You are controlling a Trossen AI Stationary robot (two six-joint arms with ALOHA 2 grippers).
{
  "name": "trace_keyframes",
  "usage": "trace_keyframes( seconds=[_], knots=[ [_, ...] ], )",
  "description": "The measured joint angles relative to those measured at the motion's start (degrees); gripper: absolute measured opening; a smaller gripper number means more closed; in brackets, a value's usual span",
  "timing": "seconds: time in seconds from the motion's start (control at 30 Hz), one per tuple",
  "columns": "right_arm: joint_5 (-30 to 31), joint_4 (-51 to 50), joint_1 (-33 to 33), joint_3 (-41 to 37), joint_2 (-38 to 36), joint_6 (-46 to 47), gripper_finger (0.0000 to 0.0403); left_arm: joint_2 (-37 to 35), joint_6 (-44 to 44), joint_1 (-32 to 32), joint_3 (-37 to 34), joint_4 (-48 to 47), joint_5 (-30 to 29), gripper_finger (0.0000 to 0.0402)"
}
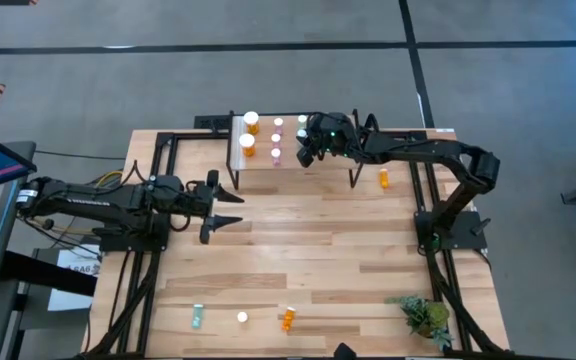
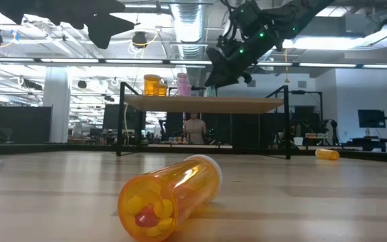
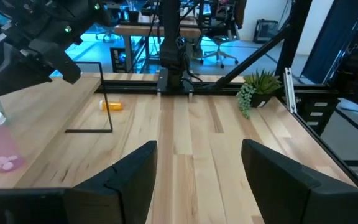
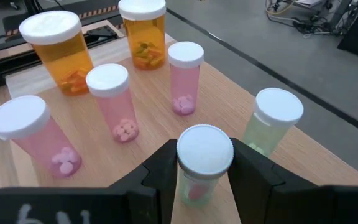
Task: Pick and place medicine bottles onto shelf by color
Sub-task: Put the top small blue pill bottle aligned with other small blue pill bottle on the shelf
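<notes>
The shelf (image 1: 268, 165) stands at the table's far side. On it stand two wide orange bottles (image 4: 61, 53), three pink bottles (image 4: 114, 99) and a pale green bottle (image 4: 272, 121). My right gripper (image 1: 308, 148) is over the shelf's right part, shut on another pale green, white-capped bottle (image 4: 202, 155) that stands upright. My left gripper (image 1: 226, 207) is open and empty above the table, on the near side of the shelf. In the left wrist view its gripper (image 3: 197, 171) points across bare table. My right gripper pinches the pale green bottle between its two fingers (image 4: 164, 167), one on each side just below the white cap (image 4: 205, 149). The fingers come from above, slanting down. The bottle is upright. The gripper hides its foot, so I cannot tell whether it stands on the shelf.
An orange bottle (image 1: 384, 178) lies on the table right of the shelf. Along the near edge lie a teal bottle (image 1: 196, 317), a white cap (image 1: 242, 317) and an orange bottle (image 1: 287, 319). A small green plant (image 1: 426, 315) stands at the near right.
</notes>
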Motion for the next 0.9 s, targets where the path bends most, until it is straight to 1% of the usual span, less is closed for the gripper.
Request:
trace_keyframes(
  seconds=[0.63, 0.9],
  knots=[
    [0.0, -0.7, 0.0, 0.0, 0.0, -3.0, 0.0147, 0.0, 0.0, 0.0, 0.0, 0.1, -0.4, 0.0222],
    [0.0, -0.7, 0.0, 0.0, 0.0, -3.0, 0.0169, 0.0, 0.0, 0.0, 0.0, 0.1, -0.4, 0.0222]
  ],
)
